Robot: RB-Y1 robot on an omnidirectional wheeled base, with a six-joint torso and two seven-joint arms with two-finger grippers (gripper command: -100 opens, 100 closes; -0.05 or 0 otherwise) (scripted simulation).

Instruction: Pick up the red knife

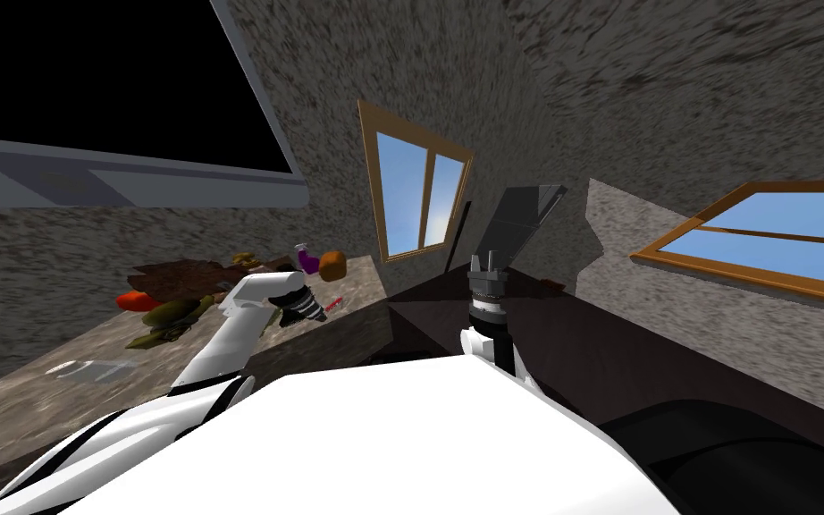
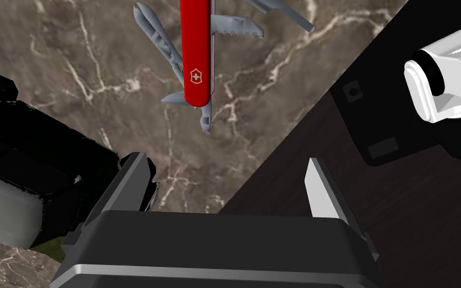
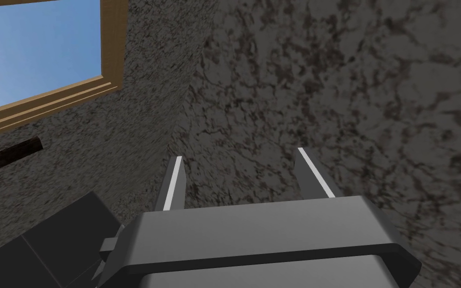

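Place: a home; I'd say a kitchen corner.
Desk: brown veined marble desk (image 1: 35, 402), lower left of the frame.
Windows: wood-framed centre window (image 1: 419, 192) and right-edge window (image 1: 772, 234), blue sky behind.
Walls: rough speckled grey wall (image 1: 634, 98).
Clutter: purple bottle (image 1: 306, 260) among small things.

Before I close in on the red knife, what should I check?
1. Knife in view: ok, flat on the counter, tools fanned out.
2. Left gripper open: ok.
3. Knife between its fingers: not ok, it lies farther ahead.
4. Clearance from the dark object beside the gripper: cannot tell.
5. Right gripper out of the way: ok, open, off the counter.
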